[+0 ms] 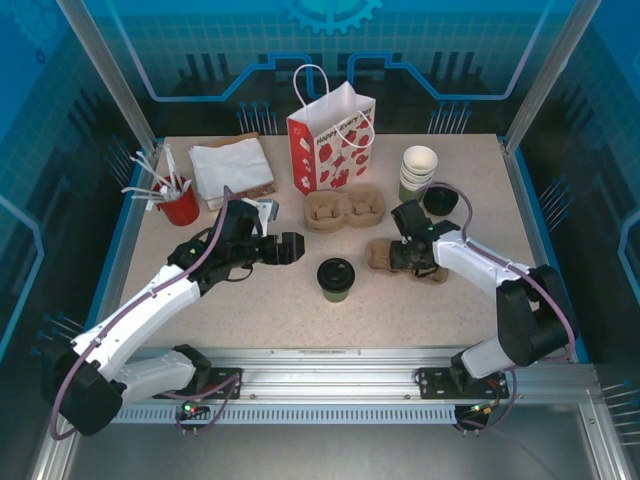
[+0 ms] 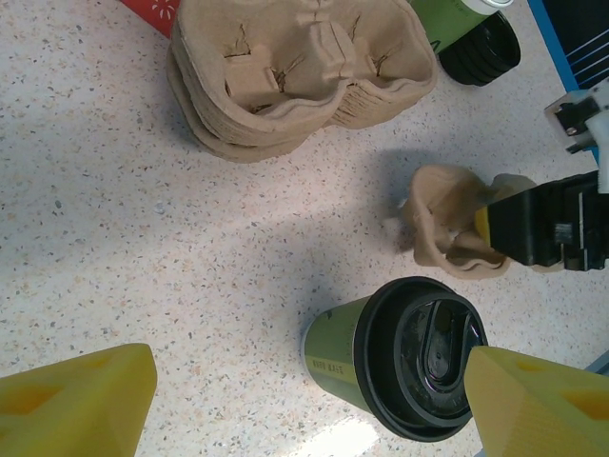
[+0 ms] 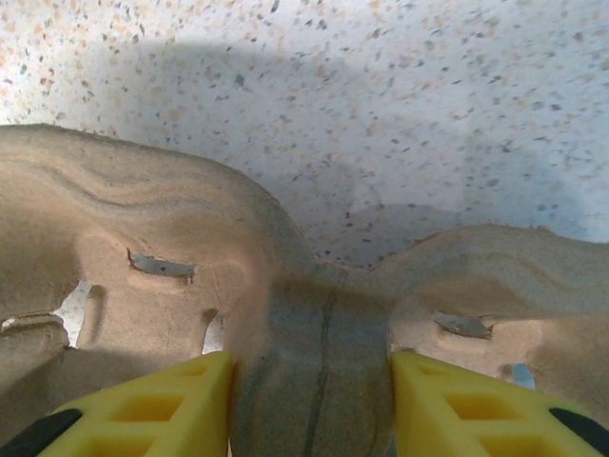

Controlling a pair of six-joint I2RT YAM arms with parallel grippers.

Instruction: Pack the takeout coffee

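The right gripper point(image 3: 312, 386) pinches the cup carrier point(image 3: 143, 219) ridge; the left gripper point(image 1: 291, 247) (wide open, empty) has the takeout coffee point(image 1: 336, 278) at four o'clock.

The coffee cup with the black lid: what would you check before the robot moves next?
1. Coffee cup upright, lid on: ok.
2. Left gripper open: ok.
3. Cup centred in that gripper: not ok, it sits off to one side.
4. Right gripper closed on the cardboard carrier at its middle ridge: ok.
5. Carrier lying flat on the table: cannot tell.
6. Paper bag standing upright: ok.
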